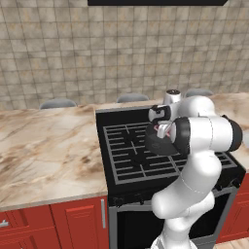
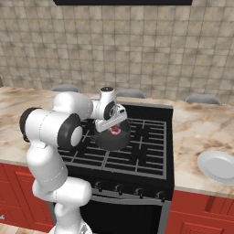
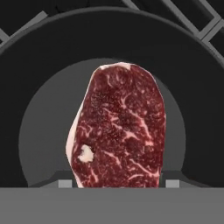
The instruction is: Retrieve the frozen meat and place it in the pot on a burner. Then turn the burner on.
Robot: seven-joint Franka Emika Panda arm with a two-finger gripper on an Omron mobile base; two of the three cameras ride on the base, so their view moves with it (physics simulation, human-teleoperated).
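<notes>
Here's the marble counter [image 1: 48, 146] running along the tiled wall, and set into it the black gas range [image 2: 151, 176] with its grates, knobs lined up along the front edge. A white plate [image 2: 218, 165] sits off on the counter to the range's right, well apart from the action. Over the range the arm reaches in, and right below its tip sits the pot [image 2: 112, 139], dark and round, parked on a burner [image 2: 132, 144] near the middle of the grates, which is the place for heating. The hand [image 2: 114, 124] hangs directly over the pot's mouth, pointing down into it, and the frozen meat [image 3: 118, 127] is clamped between its fingers, held flat over the grey pot floor. By my reckoning it's held low and centred so a release drops it cleanly inside; the burner knob comes after.
</notes>
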